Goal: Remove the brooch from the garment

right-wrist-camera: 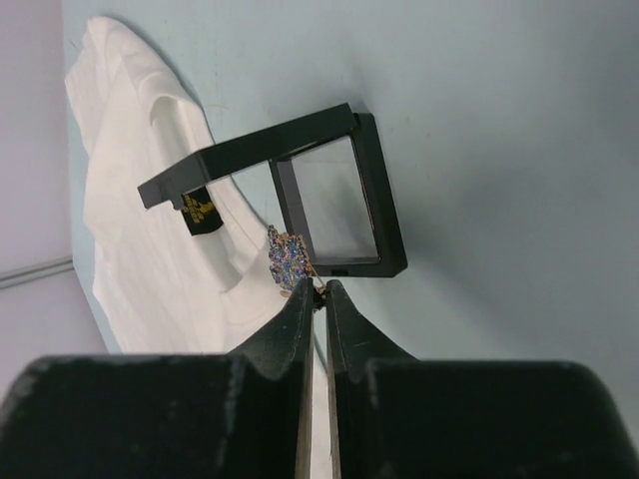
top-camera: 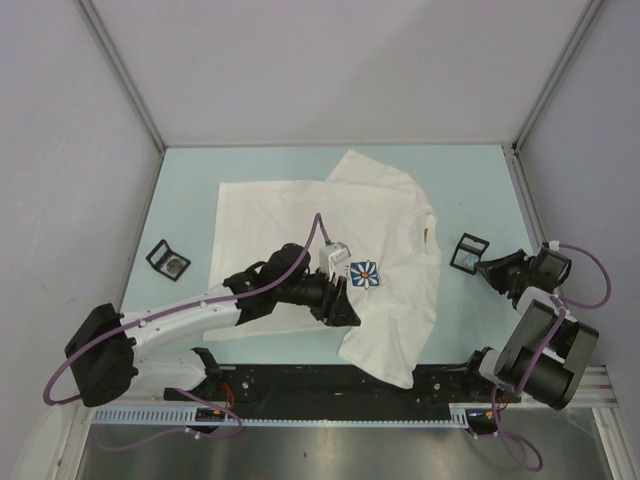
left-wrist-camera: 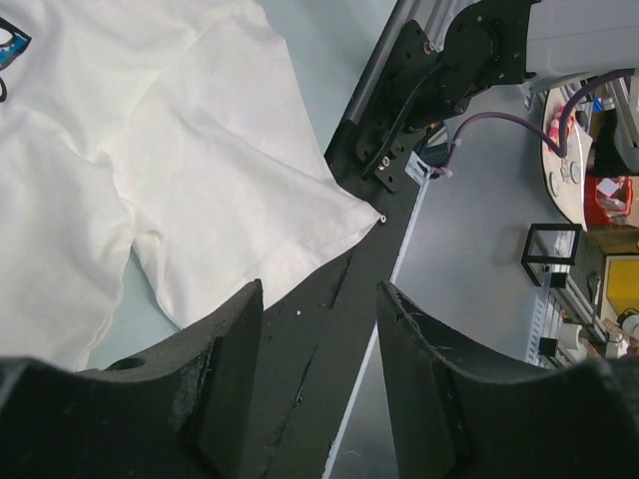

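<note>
Right gripper (right-wrist-camera: pixel 318 290) is pinching the brooch (right-wrist-camera: pixel 288 257) with its jaws nearly closed. It looks to be gripping the gold pin part, but that's hard to confirm from this angle. The brooch is iridescent blue-purple and is sticking out past the fingertips. It is off the T-shirt (right-wrist-camera: pixel 140 230), just beside the open black display frame (right-wrist-camera: pixel 385 205) sitting on the teal table (right-wrist-camera: pixel 499 130). Left gripper (left-wrist-camera: pixel 319 289) is hovering over the T-shirt near the flower print (top-camera: pixel 365 272), jaws parted, gripping nothing. A second black frame (top-camera: pixel 168 262) is lying left of the T-shirt.
</note>
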{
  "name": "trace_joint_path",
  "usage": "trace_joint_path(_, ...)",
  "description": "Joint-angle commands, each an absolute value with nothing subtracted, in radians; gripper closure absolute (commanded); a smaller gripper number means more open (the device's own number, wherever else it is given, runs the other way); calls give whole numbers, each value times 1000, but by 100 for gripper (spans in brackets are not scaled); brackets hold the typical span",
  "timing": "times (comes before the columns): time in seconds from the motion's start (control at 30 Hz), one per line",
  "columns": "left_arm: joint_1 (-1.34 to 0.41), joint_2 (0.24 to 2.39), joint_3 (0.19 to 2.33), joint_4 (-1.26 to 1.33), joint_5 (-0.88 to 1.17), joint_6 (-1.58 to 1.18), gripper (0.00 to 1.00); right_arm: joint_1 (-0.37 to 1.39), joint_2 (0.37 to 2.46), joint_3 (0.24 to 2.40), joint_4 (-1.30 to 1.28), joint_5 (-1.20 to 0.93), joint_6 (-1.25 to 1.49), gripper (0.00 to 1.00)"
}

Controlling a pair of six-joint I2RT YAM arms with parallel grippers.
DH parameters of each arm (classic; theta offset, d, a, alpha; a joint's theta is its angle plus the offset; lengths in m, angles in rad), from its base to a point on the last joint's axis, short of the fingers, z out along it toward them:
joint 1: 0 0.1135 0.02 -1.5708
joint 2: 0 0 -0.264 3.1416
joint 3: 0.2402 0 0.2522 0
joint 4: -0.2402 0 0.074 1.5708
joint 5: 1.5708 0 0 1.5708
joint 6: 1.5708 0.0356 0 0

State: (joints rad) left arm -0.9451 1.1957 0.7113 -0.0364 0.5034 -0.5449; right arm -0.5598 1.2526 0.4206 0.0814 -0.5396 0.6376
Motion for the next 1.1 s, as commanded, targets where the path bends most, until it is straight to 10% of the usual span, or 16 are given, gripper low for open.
trace_joint_path(0.0,-934,1204,758,-32,548,-520,46,-558,1293,463,198,-546,635,100)
trace_joint_path(1.07,-900,1216,752,-14,578,-523,45,-466,1439,512,227,-436,624,100)
